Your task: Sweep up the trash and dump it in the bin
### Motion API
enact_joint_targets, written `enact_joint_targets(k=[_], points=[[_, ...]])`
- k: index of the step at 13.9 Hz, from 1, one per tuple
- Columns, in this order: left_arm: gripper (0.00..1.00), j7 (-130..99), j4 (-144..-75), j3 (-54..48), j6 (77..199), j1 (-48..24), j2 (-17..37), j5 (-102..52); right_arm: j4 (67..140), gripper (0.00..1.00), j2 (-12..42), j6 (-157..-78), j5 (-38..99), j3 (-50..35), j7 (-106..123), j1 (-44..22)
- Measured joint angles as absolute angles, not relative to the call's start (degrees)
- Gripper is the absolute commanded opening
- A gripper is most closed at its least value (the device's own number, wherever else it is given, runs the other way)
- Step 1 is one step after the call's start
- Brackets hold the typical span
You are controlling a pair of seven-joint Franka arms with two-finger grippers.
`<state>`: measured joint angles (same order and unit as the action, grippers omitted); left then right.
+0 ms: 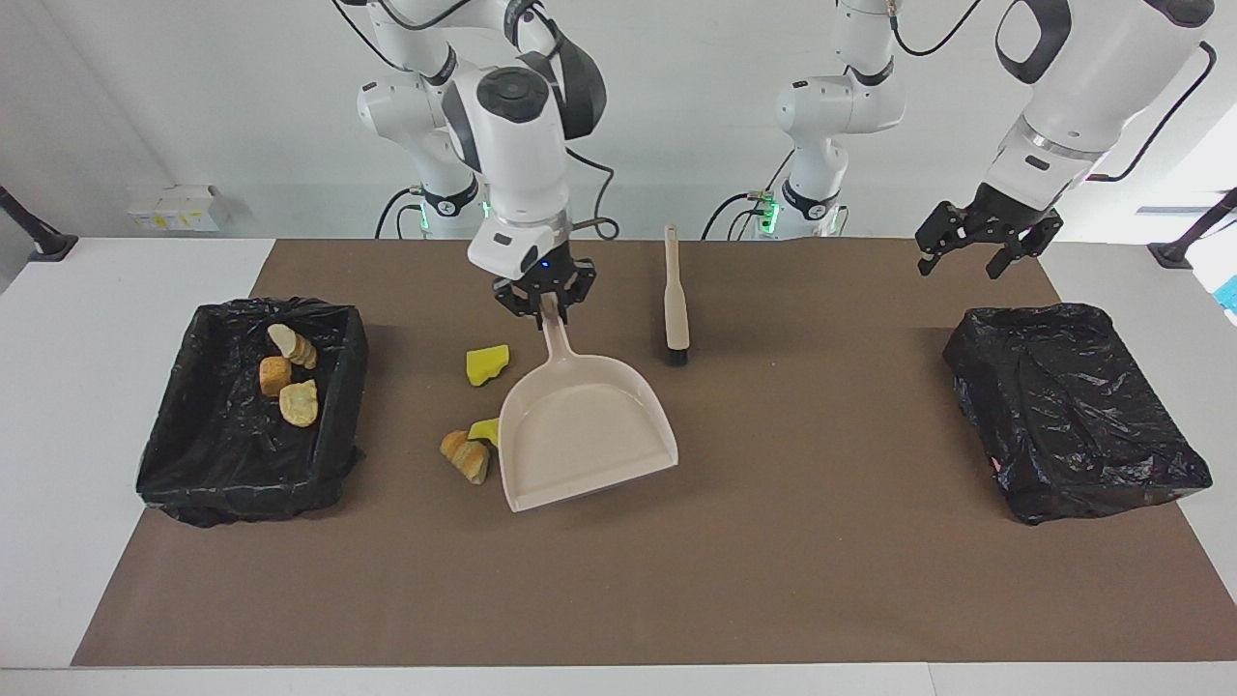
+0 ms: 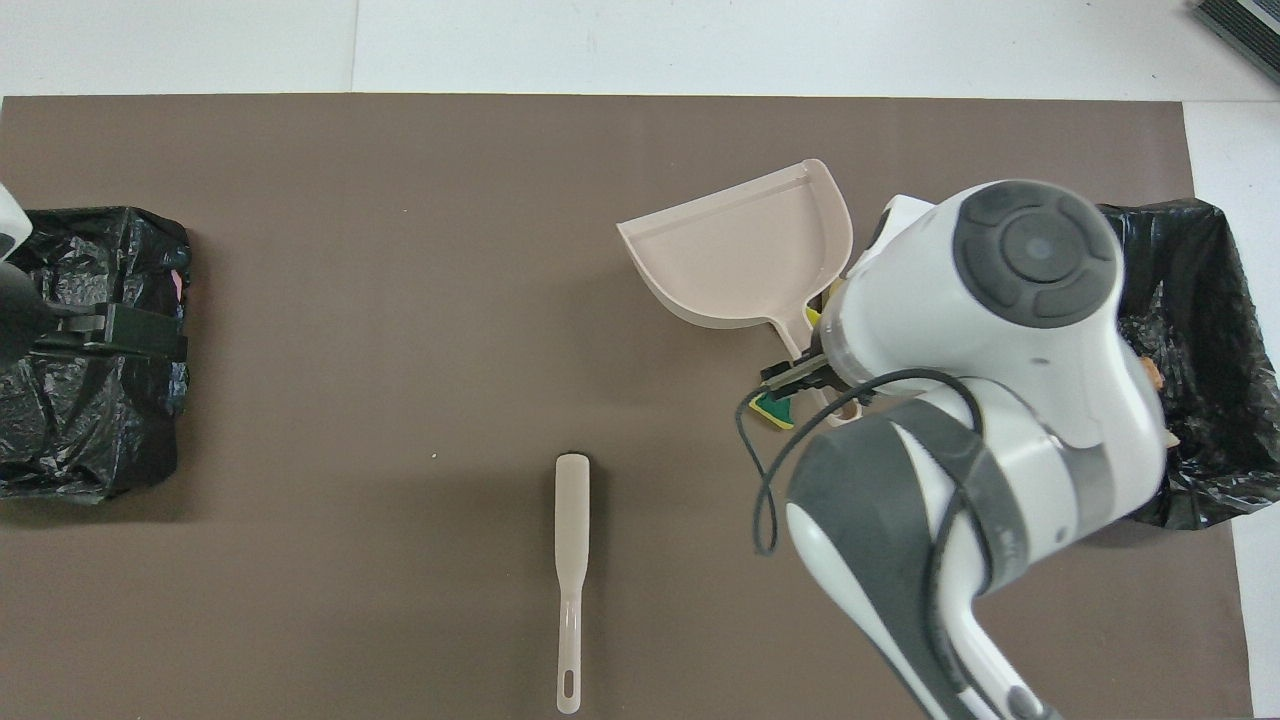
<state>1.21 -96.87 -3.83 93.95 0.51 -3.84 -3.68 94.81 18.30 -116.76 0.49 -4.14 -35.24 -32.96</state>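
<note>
Opposed high facing and overhead views, shared brown mat.

The right arm is stretched out over the middle of the tabletop, wrist bent so it points straight down, and its right claw is pinched tight on a beige dustpan handle. The left arm is waiting off at its own end, forearm angled down and in, with the left claw hanging up in the air, fingers spread wide and holding nothing.
</note>
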Motion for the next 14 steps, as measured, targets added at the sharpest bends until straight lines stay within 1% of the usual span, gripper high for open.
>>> enact_joint_targets(k=[3,5,6,7,8,11,14], points=[[1.00,1.2,-96.9,-3.8,94.0,0.5,-3.8,-3.7,87.8,0.00,26.4,-117.8,-1.3,-3.7,-41.4,-36.2],[1.00,1.3,-97.0,-3.8,94.0,0.5,-3.8,-3.7,84.5,0.00,30.8,-119.1,-3.9,-3.7,-45.2,-37.3],[1.00,1.3,-97.0,-3.8,94.0,0.5,-3.8,-3.7,83.6,0.12,32.5,-120.2,-5.1,-3.7,-46.4,-37.4],[1.00,1.3,-97.0,-3.8,94.0,0.5,-3.8,-3.7,82.9,0.99,33.9,-122.0,-6.0,-3.6,-47.5,-37.4],[1.00,1.3,-97.0,-3.8,93.9,0.5,-3.7,-3.7,82.3,1.00,34.6,-122.9,-6.6,-3.6,-48.1,-37.4],[1.00,1.3,-97.0,-3.8,93.9,0.5,-3.7,-3.7,81.3,1.00,34.6,-123.6,-7.0,-3.5,-48.2,-37.1],[1.00,1.3,-97.0,-3.8,93.9,0.5,-3.7,-3.7,81.3,1.00,32.4,-123.1,-7.0,-3.5,-47.7,-36.4]])
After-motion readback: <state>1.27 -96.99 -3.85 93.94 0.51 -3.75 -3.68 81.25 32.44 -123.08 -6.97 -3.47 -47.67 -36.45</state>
